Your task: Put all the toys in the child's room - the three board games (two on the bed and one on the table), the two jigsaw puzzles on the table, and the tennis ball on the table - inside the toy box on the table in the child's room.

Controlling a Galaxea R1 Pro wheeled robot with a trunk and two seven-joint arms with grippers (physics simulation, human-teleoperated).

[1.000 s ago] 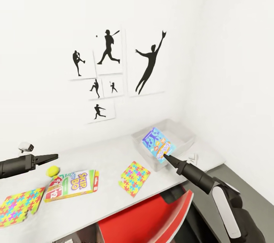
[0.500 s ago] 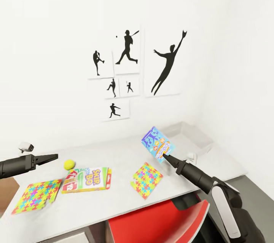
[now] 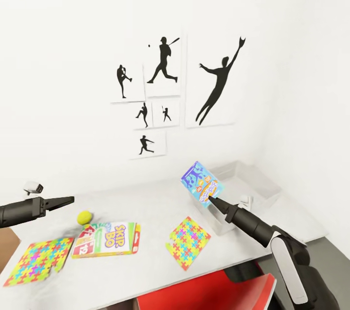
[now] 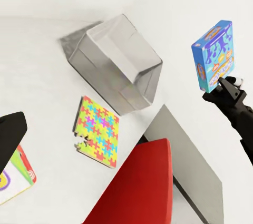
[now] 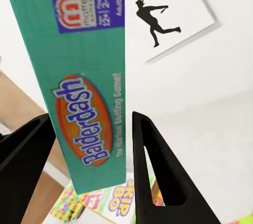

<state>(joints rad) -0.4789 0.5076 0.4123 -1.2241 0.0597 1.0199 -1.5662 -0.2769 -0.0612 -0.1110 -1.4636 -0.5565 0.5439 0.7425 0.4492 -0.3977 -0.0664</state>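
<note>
My right gripper point(image 3: 214, 198) is shut on a small blue board game point(image 3: 201, 184), held upright above the table point(image 3: 146, 205) beside the toy box's near left corner. In the right wrist view, black fingers point(image 5: 158, 166) clamp the "Balderdash" box point(image 5: 89, 87). The light-grey toy box point(image 3: 265, 180) sits by the wall corner. On the table lie the SKIP-BO board game point(image 3: 107, 240), the tennis ball point(image 3: 85, 216) and two jigsaw puzzles point(image 3: 189, 242) point(image 3: 38, 260). My left gripper point(image 3: 65, 200) hovers open over the table's left end.
A red chair point(image 3: 209, 293) stands tucked at the table's front edge, under my right arm. Black baseball silhouette pictures point(image 3: 165, 91) hang on the white wall behind. The left wrist view looks across the toy box point(image 4: 121, 66) and one puzzle point(image 4: 97, 129).
The whole picture has shifted, so the camera moved: pictures and table items slid right, then settled lower. Both arms keep their places in view, and the blue game stays gripped.
</note>
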